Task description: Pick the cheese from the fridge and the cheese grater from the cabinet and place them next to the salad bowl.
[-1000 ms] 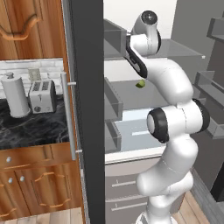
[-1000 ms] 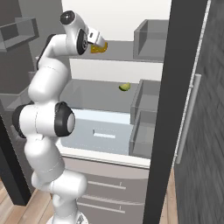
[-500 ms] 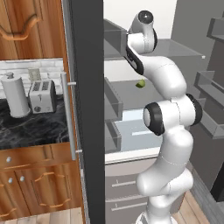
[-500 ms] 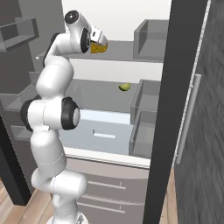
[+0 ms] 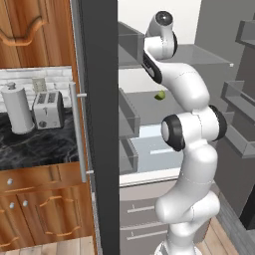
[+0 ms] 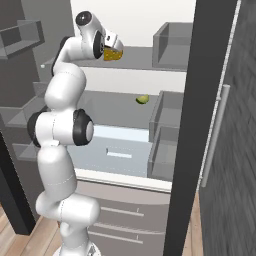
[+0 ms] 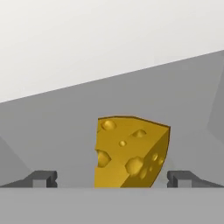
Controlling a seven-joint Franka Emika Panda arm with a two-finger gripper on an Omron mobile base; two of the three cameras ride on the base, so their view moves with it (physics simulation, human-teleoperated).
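The fridge (image 5: 99, 124) stands open, and my arm reaches up to its top shelf (image 6: 145, 61). On that shelf sits the cheese (image 7: 131, 151), a yellow wedge with holes, also seen as the cheese (image 6: 113, 54) right at the hand. My gripper (image 7: 111, 178) is open, with one fingertip on either side of the wedge and a gap to each. In the right base view the gripper (image 6: 114, 50) sits at the cheese. The cheese grater and the salad bowl are out of view.
A small green fruit (image 6: 142, 99) lies on the shelf below. The dark fridge door (image 6: 200, 125) with its silver handle (image 5: 77, 132) stands beside the arm. A toaster (image 5: 48, 109) and paper towel roll (image 5: 17, 109) stand on the dark counter. Above hangs a reddish arch-carved cabinet (image 5: 30, 30).
The arm's upper links have swung and the hand has edged forward to the cheese. The cheese and the green fruit have not moved. The jaws stay open.
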